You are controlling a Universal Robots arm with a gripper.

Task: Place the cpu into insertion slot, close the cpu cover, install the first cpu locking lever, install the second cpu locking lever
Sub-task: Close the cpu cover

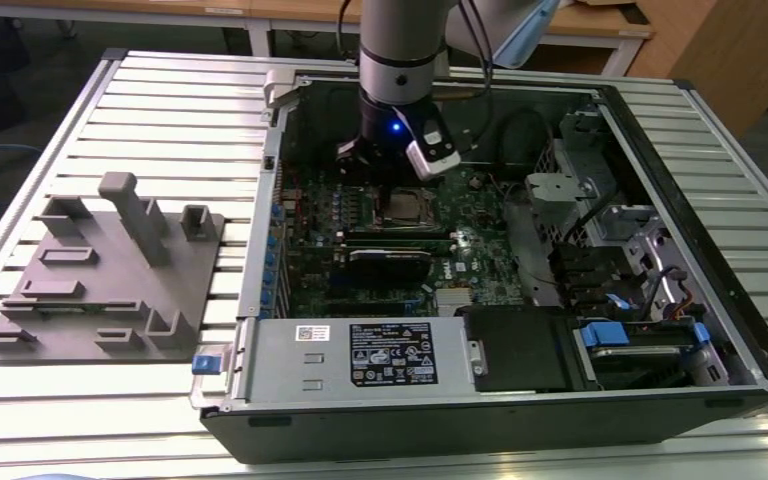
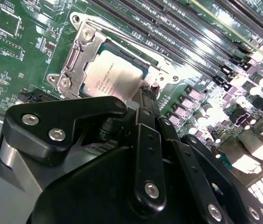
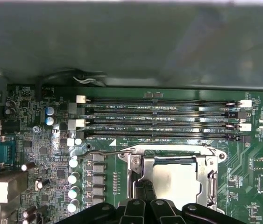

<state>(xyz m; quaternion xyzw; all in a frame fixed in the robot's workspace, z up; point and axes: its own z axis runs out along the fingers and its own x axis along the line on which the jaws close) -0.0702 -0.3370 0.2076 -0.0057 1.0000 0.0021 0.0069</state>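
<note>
The cpu (image 2: 111, 78), a flat silver square, lies in the insertion slot (image 3: 168, 161) on the green board. The silvery cpu cover (image 2: 74, 58) is folded down around it, its window framing the chip (image 3: 175, 179). A thin wire locking lever (image 2: 122, 31) runs along the socket's side next to the memory slots, and its hooked end (image 3: 82, 153) sticks out past the socket corner. My gripper (image 2: 146, 100) is shut, its black tips at the socket's edge beside the chip. In the exterior view it (image 1: 381, 172) hangs just above the socket (image 1: 408, 210).
The open computer case (image 1: 758, 300) lies on a slatted table. A labelled power-supply box (image 1: 371, 355) sits at its near side and drive bays (image 1: 624, 250) on the exterior view's right. Long memory slots (image 3: 159, 116) border the socket. A grey fixture (image 1: 104, 270) stands left of the case.
</note>
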